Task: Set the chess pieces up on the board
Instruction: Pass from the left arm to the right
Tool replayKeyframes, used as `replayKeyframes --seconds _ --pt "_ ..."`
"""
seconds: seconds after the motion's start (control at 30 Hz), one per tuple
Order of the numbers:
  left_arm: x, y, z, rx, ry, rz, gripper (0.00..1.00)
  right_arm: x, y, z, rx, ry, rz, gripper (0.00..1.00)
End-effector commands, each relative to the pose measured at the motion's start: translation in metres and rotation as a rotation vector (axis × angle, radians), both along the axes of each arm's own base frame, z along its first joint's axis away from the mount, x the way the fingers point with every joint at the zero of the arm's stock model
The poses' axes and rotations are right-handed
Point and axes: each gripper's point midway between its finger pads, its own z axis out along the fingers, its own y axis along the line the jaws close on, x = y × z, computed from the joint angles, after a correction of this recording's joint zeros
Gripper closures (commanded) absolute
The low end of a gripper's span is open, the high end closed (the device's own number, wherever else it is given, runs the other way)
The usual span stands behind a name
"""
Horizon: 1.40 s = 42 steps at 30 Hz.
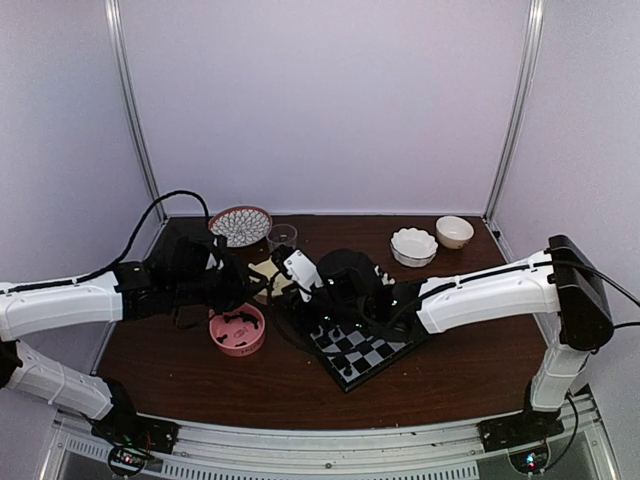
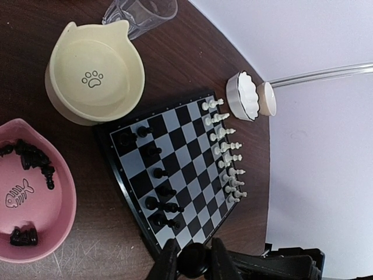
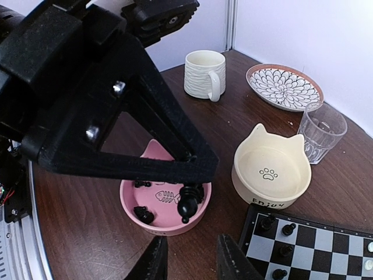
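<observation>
**Your left gripper [image 2: 193, 265] pinches a black chessman [image 2: 193, 258] between the pink bowl [image 2: 46, 221] and the board [image 2: 186, 146]. Your right gripper [image 3: 189, 259] stands partly open with nothing between its fingers.**

The pink bowl, marked with a fish bone, holds loose black chessmen [image 2: 32, 157] in two clusters, one a string and the other a small clump. More of them stand on the board along the side facing the bowls, and white chessmen [image 2: 227, 157] line the opposite edge. A cream paw-print bowl [image 2: 116, 64] sits just beside the board's corner, with a clear glass [image 2: 143, 11] next to it. A scalloped white bowl [image 2: 242, 96] and a small cream bowl [image 2: 268, 99] touch beyond the white row. A patterned plate [image 3: 284, 86] and a ribbed mug [image 3: 204, 74] stand farther off.
</observation>
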Motion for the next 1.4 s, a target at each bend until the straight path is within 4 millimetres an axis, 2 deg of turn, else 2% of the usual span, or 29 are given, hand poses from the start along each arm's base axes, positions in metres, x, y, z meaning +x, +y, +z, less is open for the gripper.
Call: replayKeyframes --seconds 0.0,0.4,0.7,1.03,1.2,1.37 --pt "-0.002 0.001 0.005 -0.021 -0.022 -0.001 0.84 0.006 0.007 0.01 0.021 -0.025 -0.029 0.7" --pt "-0.004 0.003 0.003 -0.019 -0.019 -0.002 0.84 0.009 0.018 0.016 0.044 -0.027 -0.02 0.73" --pt "-0.005 0.002 0.003 -0.019 -0.02 -0.01 0.84 0.008 0.022 0.012 0.041 -0.02 -0.011 0.75" --pt "-0.006 0.0 0.0 -0.018 -0.011 -0.017 0.83 0.009 0.025 0.013 0.044 -0.011 -0.012 0.98" --pt "-0.003 0.008 0.003 0.012 -0.035 0.006 0.66 0.008 0.018 0.012 0.03 -0.006 -0.016 1.0" --pt "-0.002 0.028 0.015 0.114 -0.095 0.017 0.57 0.003 0.008 0.012 -0.001 0.033 0.009 1.0"
